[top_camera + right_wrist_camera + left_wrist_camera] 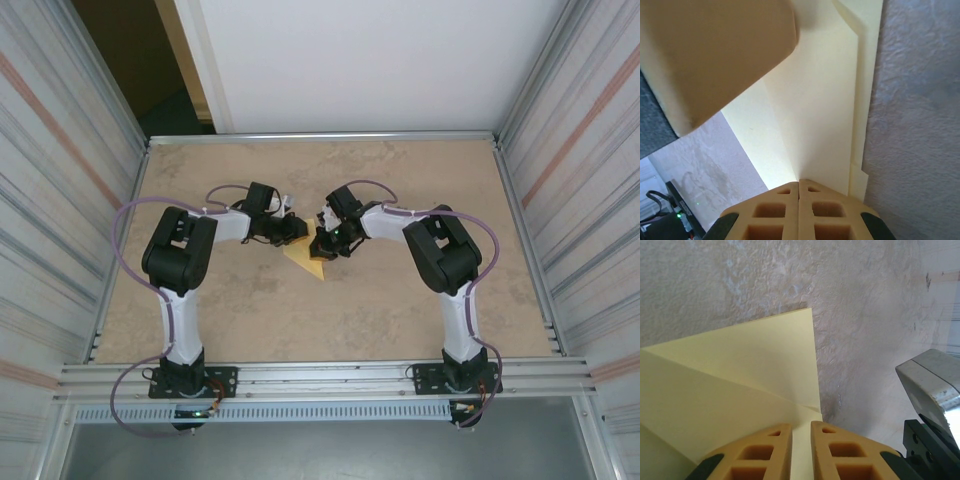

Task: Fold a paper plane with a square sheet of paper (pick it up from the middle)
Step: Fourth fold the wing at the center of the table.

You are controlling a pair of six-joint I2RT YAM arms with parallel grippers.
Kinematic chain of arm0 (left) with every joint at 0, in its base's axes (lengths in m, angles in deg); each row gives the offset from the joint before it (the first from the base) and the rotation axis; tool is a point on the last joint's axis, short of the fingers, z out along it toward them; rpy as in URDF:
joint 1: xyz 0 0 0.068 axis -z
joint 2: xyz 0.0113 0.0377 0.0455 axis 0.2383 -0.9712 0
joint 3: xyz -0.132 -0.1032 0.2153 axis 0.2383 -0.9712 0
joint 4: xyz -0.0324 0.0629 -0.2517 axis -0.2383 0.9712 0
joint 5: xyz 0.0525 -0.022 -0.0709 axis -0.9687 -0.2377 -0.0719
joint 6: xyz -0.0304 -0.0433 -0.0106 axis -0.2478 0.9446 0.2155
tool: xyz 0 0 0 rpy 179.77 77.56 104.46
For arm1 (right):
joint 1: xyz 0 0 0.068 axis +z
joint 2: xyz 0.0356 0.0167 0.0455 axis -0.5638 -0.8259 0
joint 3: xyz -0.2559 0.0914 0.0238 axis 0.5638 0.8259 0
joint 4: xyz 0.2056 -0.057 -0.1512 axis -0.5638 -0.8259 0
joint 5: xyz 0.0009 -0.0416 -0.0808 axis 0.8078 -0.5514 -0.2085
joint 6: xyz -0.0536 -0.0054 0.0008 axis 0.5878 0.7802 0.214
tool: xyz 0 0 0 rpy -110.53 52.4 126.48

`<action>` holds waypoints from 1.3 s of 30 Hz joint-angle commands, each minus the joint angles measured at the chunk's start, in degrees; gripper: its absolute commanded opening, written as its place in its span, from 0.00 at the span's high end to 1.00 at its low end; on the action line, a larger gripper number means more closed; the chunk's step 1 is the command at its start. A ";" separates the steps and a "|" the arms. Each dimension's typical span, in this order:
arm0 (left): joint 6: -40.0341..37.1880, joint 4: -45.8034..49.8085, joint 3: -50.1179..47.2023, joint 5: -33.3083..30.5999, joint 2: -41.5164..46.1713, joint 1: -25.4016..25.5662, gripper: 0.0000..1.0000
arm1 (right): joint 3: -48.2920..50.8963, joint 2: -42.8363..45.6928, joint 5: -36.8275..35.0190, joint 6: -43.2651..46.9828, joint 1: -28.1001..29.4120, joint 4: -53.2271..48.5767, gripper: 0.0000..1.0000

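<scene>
Top camera looks down; both wrist cameras closely share the paper (740, 370).

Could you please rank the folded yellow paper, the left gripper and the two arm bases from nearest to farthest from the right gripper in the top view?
From the right gripper:
1. the folded yellow paper, right at its fingertips, mid-table.
2. the left gripper, just to its left.
3. the right arm base and the left arm base, at the near edge on either side: too close to call.
</scene>
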 commanded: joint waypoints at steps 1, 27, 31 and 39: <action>-0.28 4.53 0.48 -3.36 -1.34 0.38 0.82 | 1.11 -1.52 -1.81 1.73 0.16 -3.14 0.95; -1.52 0.84 -5.03 1.03 5.08 2.76 0.89 | 4.13 -3.55 -4.28 6.80 -0.19 -8.11 0.98; -2.45 4.05 -3.18 -1.97 3.36 2.55 0.89 | 4.13 -3.80 -4.72 7.01 -0.18 -8.50 0.98; -6.83 10.50 1.50 -5.89 -0.88 -1.01 0.88 | 4.19 -4.33 -6.46 8.23 0.00 -10.03 0.98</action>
